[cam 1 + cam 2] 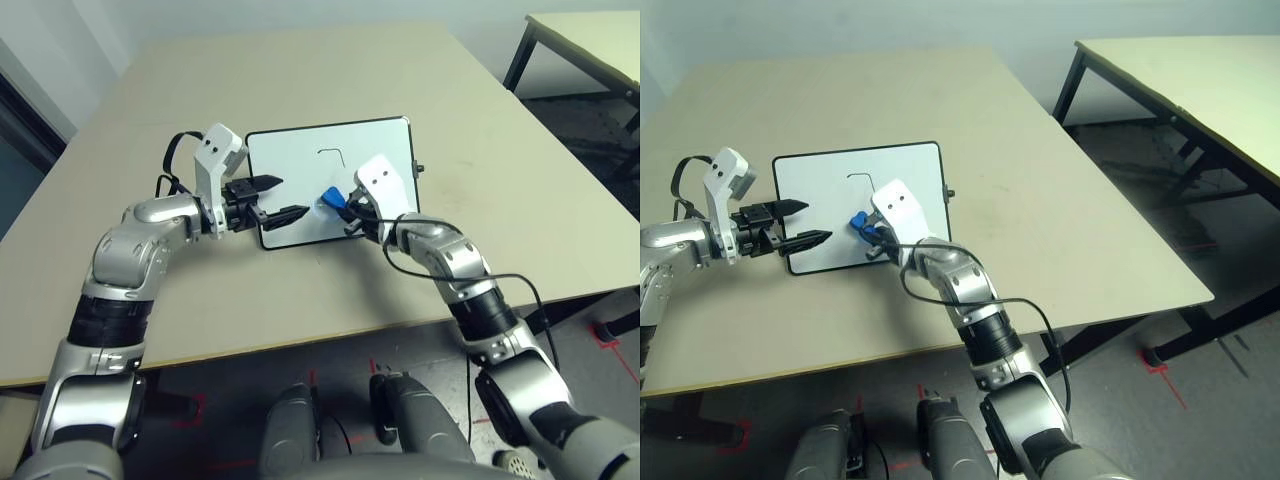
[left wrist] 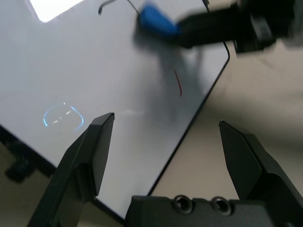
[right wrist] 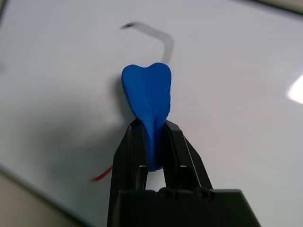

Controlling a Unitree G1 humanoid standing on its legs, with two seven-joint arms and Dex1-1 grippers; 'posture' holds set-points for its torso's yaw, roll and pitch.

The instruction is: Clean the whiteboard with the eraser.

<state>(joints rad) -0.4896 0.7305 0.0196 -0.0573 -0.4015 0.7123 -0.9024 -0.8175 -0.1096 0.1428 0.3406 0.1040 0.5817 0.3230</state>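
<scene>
Operator: Checking status: where is the eraser (image 3: 147, 101)?

Technician: It is clamped between the 2 fingers of the right gripper (image 1: 345, 210), squeezed so that its free end bulges. It sits over the middle of the whiteboard (image 1: 300, 160), just near of a black hooked line (image 1: 331, 155).

Operator: And the whiteboard?

Technician: It lies flat on the beige table (image 1: 300, 80), centred ahead of the robot. A short red stroke (image 2: 178, 83) marks its near part.

Operator: State of the left gripper (image 1: 285, 197)?

Technician: Released. Its 2 fingers stand apart, holding nothing, above the board's near left edge, pointing right toward the eraser.
</scene>
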